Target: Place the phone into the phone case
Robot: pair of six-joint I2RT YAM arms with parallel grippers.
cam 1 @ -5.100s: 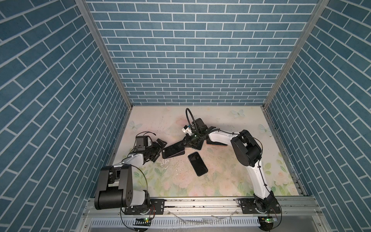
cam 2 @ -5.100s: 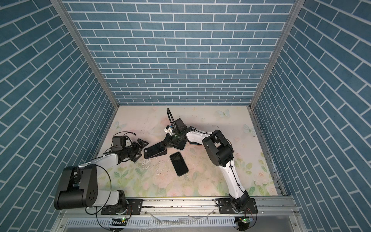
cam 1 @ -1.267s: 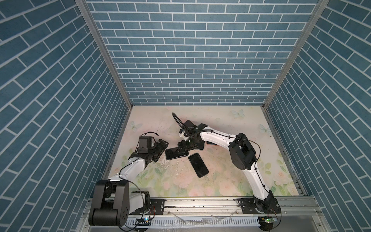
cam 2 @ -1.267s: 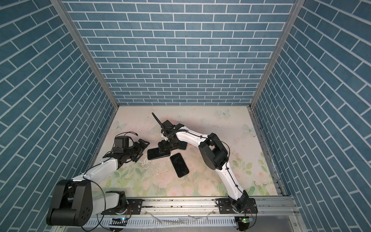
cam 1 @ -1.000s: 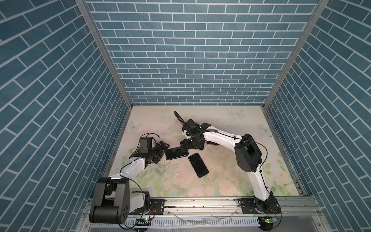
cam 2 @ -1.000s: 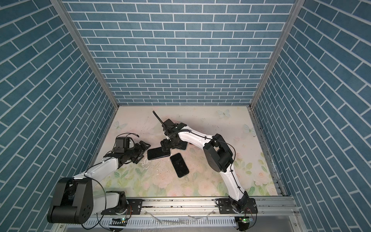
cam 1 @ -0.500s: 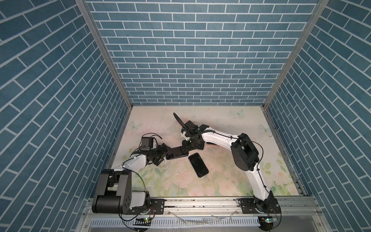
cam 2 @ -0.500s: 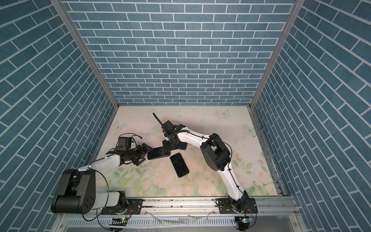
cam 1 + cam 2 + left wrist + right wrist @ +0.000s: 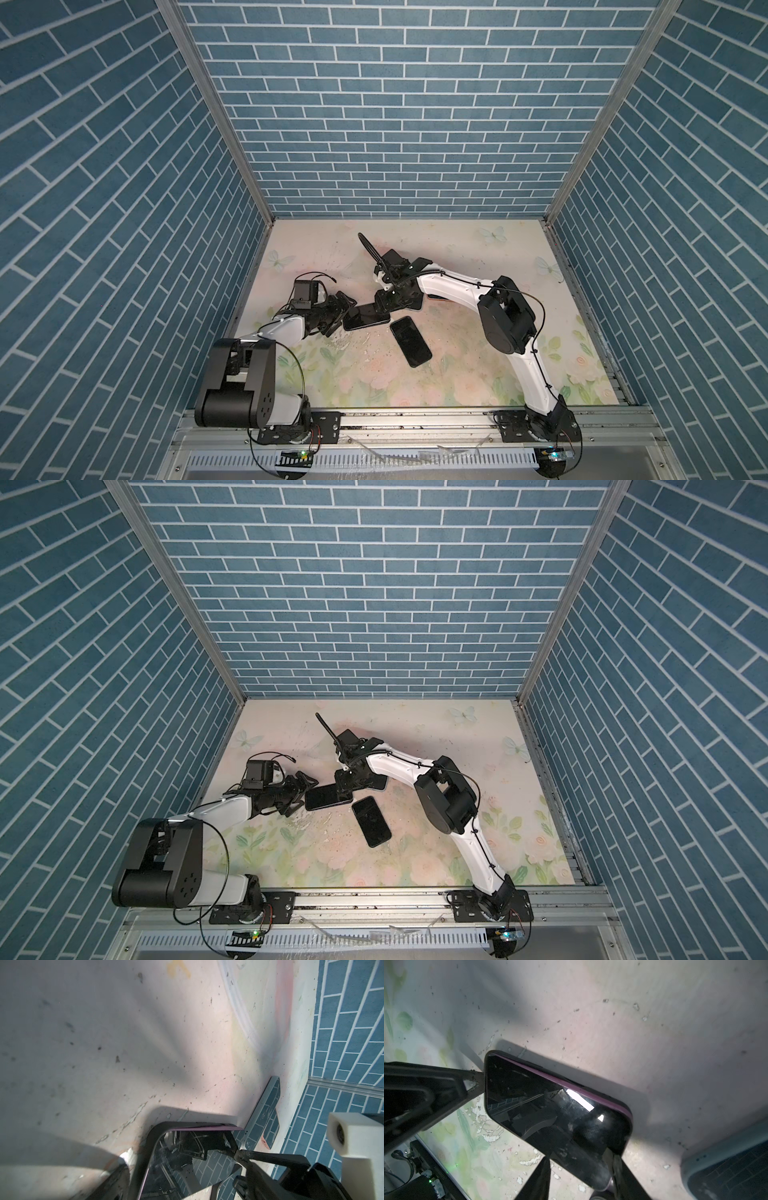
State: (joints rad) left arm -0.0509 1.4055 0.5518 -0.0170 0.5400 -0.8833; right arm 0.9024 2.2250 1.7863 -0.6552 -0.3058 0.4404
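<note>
Purple-edged phone (image 9: 550,1105) lies screen-up in the black case (image 9: 150,1136) on the bench (image 9: 654,1022). We see the left end effector (image 9: 337,311) spread, a finger (image 9: 473,1082) touching one short end. The right end effector (image 9: 383,302) straddles the other end; we cannot tell its grip.

Straight ahead of the left tool (image 9: 338,313) the cased phone (image 9: 366,318) blocks the way, with one fingertip (image 9: 474,1074) touching its near end. The right tool (image 9: 384,302) straddles the far end, so the two tools face each other with no free gap between them. Just beside the right tool, toward the arm bases, a second phone (image 9: 410,341) lies flat on the bench (image 9: 478,374). A grey-edged phone (image 9: 726,1167) lies under its wrist. Beyond both tools, toward the back wall (image 9: 395,124), the bench is open.
</note>
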